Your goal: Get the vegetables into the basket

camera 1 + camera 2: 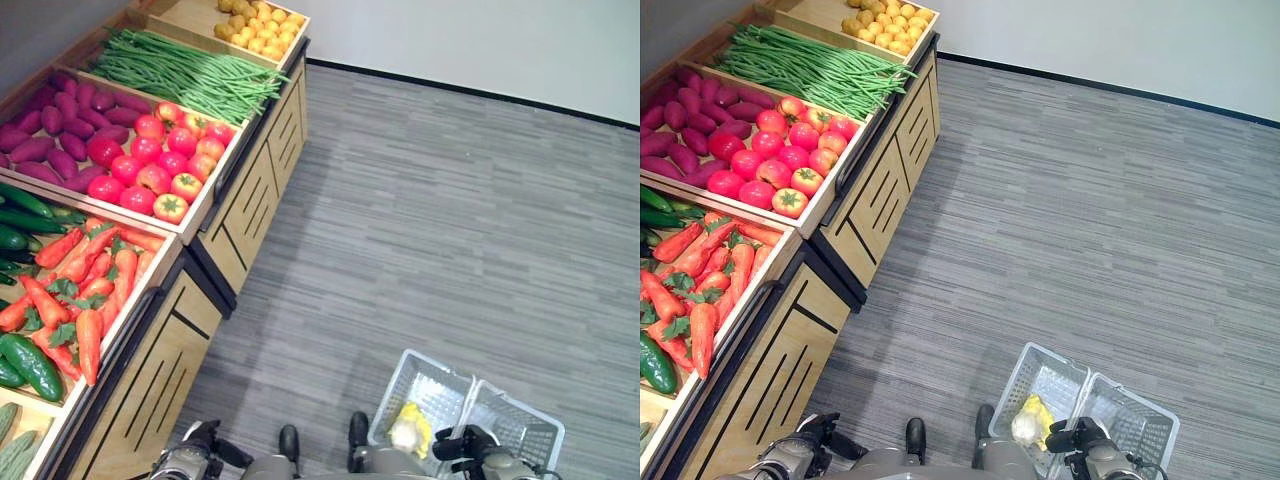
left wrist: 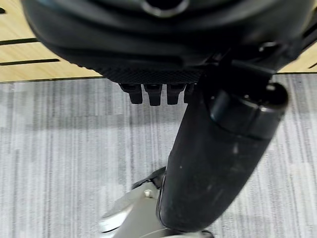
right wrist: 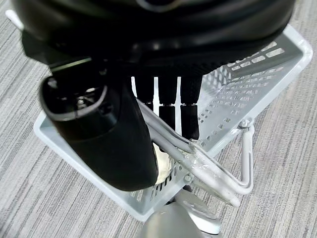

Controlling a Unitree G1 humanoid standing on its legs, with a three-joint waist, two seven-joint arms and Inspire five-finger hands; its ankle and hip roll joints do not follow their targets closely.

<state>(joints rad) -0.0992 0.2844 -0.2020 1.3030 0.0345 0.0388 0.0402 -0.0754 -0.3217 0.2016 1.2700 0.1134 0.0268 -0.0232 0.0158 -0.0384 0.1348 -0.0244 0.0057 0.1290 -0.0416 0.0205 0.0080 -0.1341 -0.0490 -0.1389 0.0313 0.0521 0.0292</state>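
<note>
A pale plastic basket (image 1: 520,425) hangs low at my right side above the floor. My right hand (image 1: 463,441) is shut on its metal handles (image 3: 218,176), with the fingers (image 3: 188,119) curled over them. Inside the basket lies a yellow-white cabbage (image 1: 408,428), which the right wrist view shows as a pale patch (image 3: 162,162) behind the thumb. My left hand (image 1: 203,443) hangs by the stand's front with relaxed fingers (image 2: 154,93) that hold nothing. The wooden stand on my left holds carrots (image 1: 85,290), cucumbers (image 1: 30,365) and tomatoes (image 1: 160,160).
Further back, the stand's crates hold purple sweet potatoes (image 1: 55,140), green beans (image 1: 190,70) and small yellow produce (image 1: 260,30). Its wooden front (image 1: 165,375) runs along my left side. Grey striped carpet (image 1: 430,220) reaches to a white wall at the far side.
</note>
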